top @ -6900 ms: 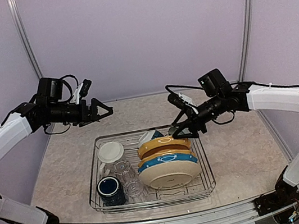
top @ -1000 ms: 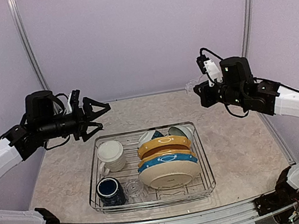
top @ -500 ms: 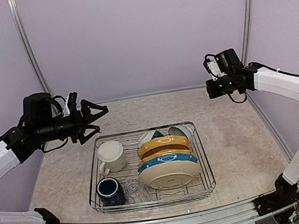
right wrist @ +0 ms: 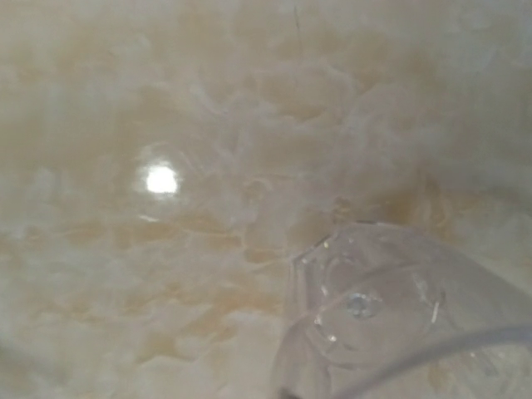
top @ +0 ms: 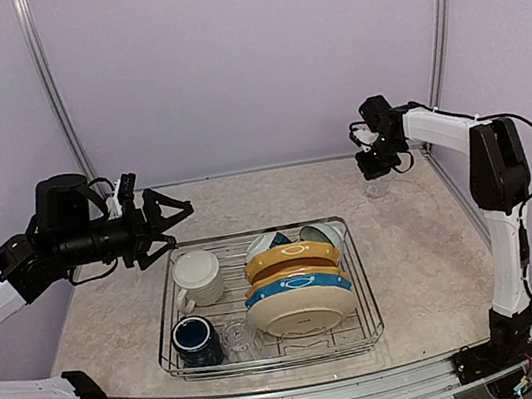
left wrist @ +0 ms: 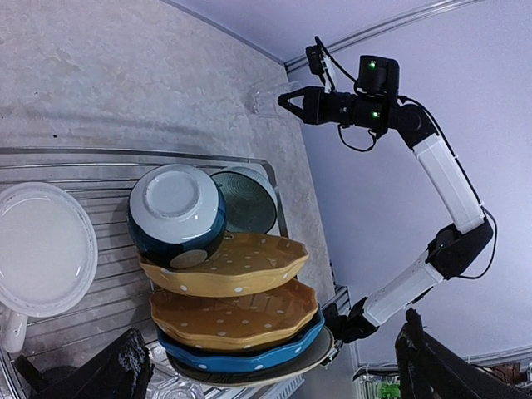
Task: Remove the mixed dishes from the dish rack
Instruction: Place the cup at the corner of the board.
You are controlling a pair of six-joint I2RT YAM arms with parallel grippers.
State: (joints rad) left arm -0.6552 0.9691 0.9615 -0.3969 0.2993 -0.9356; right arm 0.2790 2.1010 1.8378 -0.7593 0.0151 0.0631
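The dish rack (top: pixel 363 285) sits mid-table. It holds a cream mug (top: pixel 198 275), a navy mug (top: pixel 197 339), a clear tumbler (top: pixel 239 337), a stack of leaning plates (top: pixel 297 291) and a teal-and-white bowl (left wrist: pixel 176 216). My left gripper (top: pixel 174 219) hovers open above the rack's far left corner, holding nothing. In the left wrist view its fingers (left wrist: pixel 125 374) frame the yellow plates (left wrist: pixel 229 266). My right gripper (top: pixel 374 168) is at the far right of the table, shut on a clear glass tumbler (top: pixel 377 185) held low over the surface. That tumbler (right wrist: pixel 391 324) fills the lower right of the right wrist view, where the fingers are hidden.
A second, greenish bowl (left wrist: pixel 247 198) leans to the right of the teal one. A blue-rimmed plate (left wrist: pixel 249 357) lies under the yellow ones. Marbled tabletop (top: pixel 427 255) surrounds the rack. Purple walls with metal corner posts (top: pixel 438 41) close off the back.
My right arm has swung back and to the far right with the tumbler and come down close to the table. My left gripper has drifted slightly left and lower, still open.
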